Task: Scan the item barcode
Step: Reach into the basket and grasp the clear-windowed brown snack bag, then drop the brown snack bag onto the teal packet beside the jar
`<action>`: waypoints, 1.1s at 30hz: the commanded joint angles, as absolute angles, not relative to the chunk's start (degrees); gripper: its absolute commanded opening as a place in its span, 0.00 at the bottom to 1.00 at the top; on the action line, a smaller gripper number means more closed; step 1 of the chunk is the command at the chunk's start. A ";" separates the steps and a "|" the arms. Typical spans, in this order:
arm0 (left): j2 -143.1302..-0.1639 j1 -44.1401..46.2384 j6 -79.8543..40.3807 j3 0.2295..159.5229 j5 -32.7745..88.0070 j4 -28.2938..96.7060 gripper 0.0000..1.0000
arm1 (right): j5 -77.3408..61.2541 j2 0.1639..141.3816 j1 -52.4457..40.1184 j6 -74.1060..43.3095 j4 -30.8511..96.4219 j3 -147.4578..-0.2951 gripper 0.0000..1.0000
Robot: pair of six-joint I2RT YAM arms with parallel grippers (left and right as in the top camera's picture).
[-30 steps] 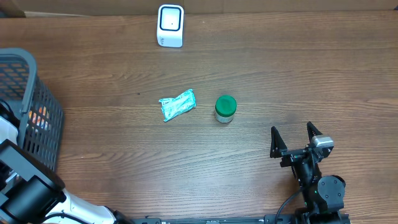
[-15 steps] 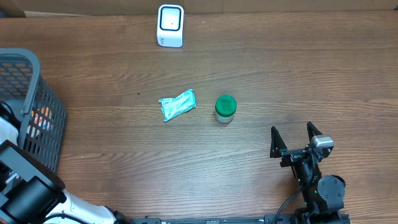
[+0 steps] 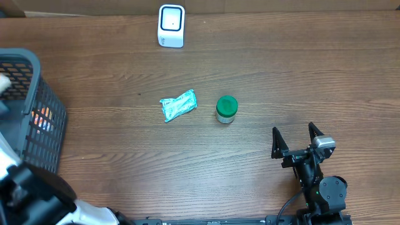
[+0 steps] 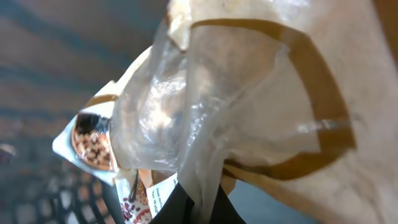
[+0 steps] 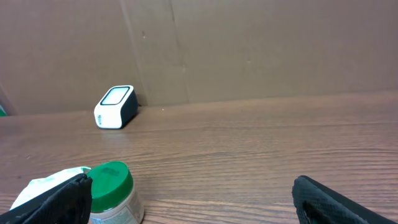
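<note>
**Q:** What do your claws hold, and where is the item?

**A:** My left claw [image 4: 198, 208] is pinched tight on the lower edge of a crinkly clear-and-tan packet [image 4: 249, 106]. It is at the grey mesh basket [image 3: 37, 134] on the far left of the counter [image 3: 281, 69]. My right claw [image 3: 297, 139] stands wide and holds nothing, near the front right.

**Q:** How would you do this step well?

**A:** I judge that the grip is only on thin film, so I should lift slowly. I should keep the packet hanging clear of the basket wall. Then I should carry it to the white scanner [image 3: 171, 25] at the back edge and turn the printed side toward its window. I cannot see a barcode yet.

**Q:** What can you count?

**A:** One scanner, one basket, one teal wrapper [image 3: 178, 105], one green-lidded jar [image 3: 226, 109] just beside it, and one held packet. At least two printed packs [image 4: 87, 146] lie below it.
</note>
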State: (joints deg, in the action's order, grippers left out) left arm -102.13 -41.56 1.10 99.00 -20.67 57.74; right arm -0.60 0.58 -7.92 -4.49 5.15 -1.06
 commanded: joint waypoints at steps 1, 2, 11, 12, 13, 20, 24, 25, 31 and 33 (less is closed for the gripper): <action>-94.04 -38.11 -0.62 107.46 -18.98 57.39 0.04 | -0.05 0.16 -8.14 -4.54 4.80 -0.47 1.00; -92.68 -36.99 -1.74 108.90 -18.98 57.41 0.04 | -0.05 0.16 -8.12 -4.54 4.82 -0.47 1.00; -81.76 -16.53 -12.47 110.78 -14.90 64.29 0.04 | -0.05 0.16 -8.14 -4.54 4.82 -0.47 1.00; -81.73 -13.74 -14.92 110.74 -14.92 66.57 0.04 | -0.05 0.16 -8.14 -4.54 4.82 -0.47 1.00; -81.93 -10.68 -17.19 110.56 -14.90 68.90 0.04 | -0.05 0.16 -8.12 -4.54 4.82 -0.47 1.00; -85.65 7.88 -23.05 101.65 -15.00 73.47 0.04 | -0.05 0.16 -8.12 -4.54 4.82 -0.47 1.00; -89.67 16.78 -28.34 94.48 -14.98 72.82 0.04 | -0.05 0.16 -8.14 -4.54 4.82 -0.47 1.00; -90.63 18.39 -29.02 93.19 -14.98 72.51 0.04 | -0.05 0.16 -8.12 -4.54 4.82 -0.47 1.00; -98.24 26.63 -30.94 86.08 -15.05 68.49 0.04 | -0.05 0.16 -8.12 -4.54 4.82 -0.47 1.00; -101.34 28.27 -31.75 85.76 -15.27 68.25 0.04 | -0.05 0.16 -8.12 -4.54 4.80 -0.47 1.00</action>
